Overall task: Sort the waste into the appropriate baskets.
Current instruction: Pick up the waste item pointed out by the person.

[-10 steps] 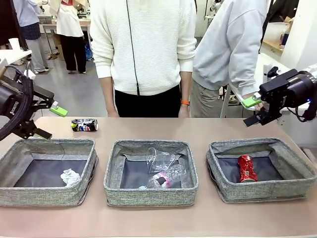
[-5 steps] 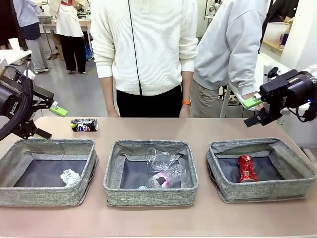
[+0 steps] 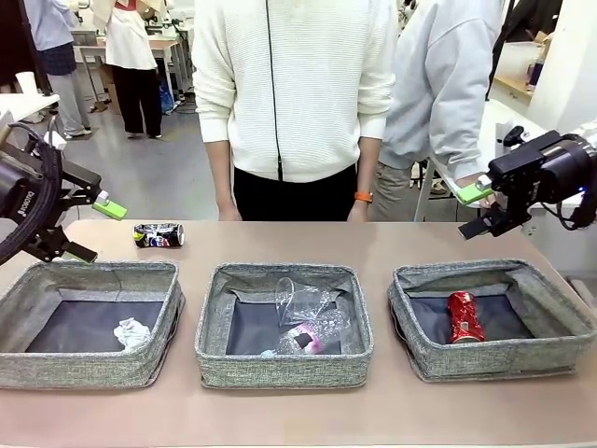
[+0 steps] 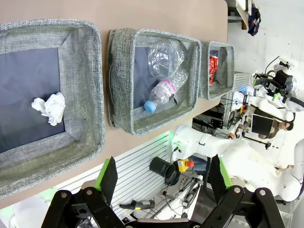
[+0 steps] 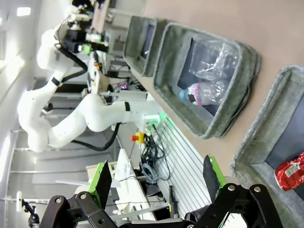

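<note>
Three grey baskets stand in a row. A white paper wad point(image 3: 132, 332) point(image 4: 50, 107) lies in the left basket point(image 3: 84, 370). A clear bottle point(image 3: 303, 341) point(image 4: 164, 90) and a crumpled cup point(image 3: 298, 301) point(image 4: 166, 57) fill the middle basket point(image 3: 280, 370). The crushed red can point(image 3: 465, 316) point(image 5: 290, 171) rests in the right basket point(image 3: 504, 360). Behind the left basket, a crushed dark blue can point(image 3: 159, 234) lies on the table. My left gripper point(image 3: 93, 229) point(image 4: 164, 178) hovers open at the far left, and my right gripper point(image 3: 474, 210) point(image 5: 156, 183) hovers open at the far right, both holding nothing.
A person in a white sweater stands close against the table's far edge, hands hanging down, and one in grey stands farther back. Bare tabletop point(image 3: 308, 241) runs behind the baskets and along the front edge. Another table and equipment sit beyond the right side.
The person in the white sweater has shifted to the right. Both arms and all the waste stay where they were.
</note>
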`<state>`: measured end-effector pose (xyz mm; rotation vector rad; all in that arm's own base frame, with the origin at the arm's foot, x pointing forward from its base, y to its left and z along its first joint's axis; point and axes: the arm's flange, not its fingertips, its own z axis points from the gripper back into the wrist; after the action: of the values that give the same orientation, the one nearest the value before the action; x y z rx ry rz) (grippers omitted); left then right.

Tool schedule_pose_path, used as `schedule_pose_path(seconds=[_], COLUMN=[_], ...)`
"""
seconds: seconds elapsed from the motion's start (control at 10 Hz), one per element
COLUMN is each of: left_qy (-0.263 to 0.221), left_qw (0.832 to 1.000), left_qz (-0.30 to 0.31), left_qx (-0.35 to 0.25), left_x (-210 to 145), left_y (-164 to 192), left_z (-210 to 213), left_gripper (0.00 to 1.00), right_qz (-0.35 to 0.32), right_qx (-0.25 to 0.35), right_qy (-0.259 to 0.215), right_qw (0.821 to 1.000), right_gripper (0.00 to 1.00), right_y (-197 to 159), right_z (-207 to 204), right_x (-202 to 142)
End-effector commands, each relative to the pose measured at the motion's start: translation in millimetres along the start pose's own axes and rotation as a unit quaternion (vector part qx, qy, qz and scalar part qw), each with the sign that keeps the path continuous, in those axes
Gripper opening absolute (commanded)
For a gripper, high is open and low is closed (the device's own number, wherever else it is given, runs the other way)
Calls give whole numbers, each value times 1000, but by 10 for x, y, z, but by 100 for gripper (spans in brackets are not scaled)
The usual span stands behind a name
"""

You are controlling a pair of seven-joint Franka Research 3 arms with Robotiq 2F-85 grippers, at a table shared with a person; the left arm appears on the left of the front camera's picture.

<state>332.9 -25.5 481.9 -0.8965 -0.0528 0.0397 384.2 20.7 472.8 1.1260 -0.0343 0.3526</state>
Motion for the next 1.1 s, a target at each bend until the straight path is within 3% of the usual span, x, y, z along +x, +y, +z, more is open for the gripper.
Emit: schedule_pose_path(seconds=[0.0,0.8,1.0], left_qy=[4,4,-10], left_qw=[1000,1000,1000], left_qz=[-11,-11,19], left_qx=[1,1,21], left_x=[-7,-7,30], left_y=[21,21,-2], left_z=[29,29,5], left_gripper=[100,100,100], right_qz=[-6,-6,-6], right_qx=[-8,-8,-8], right_qy=[-2,-2,-2], right_qw=[1000,1000,1000], right_gripper=[100,100,100], right_y=[30,30,30], right_z=[-2,-2,-2], right_x=[-12,-12,-12])
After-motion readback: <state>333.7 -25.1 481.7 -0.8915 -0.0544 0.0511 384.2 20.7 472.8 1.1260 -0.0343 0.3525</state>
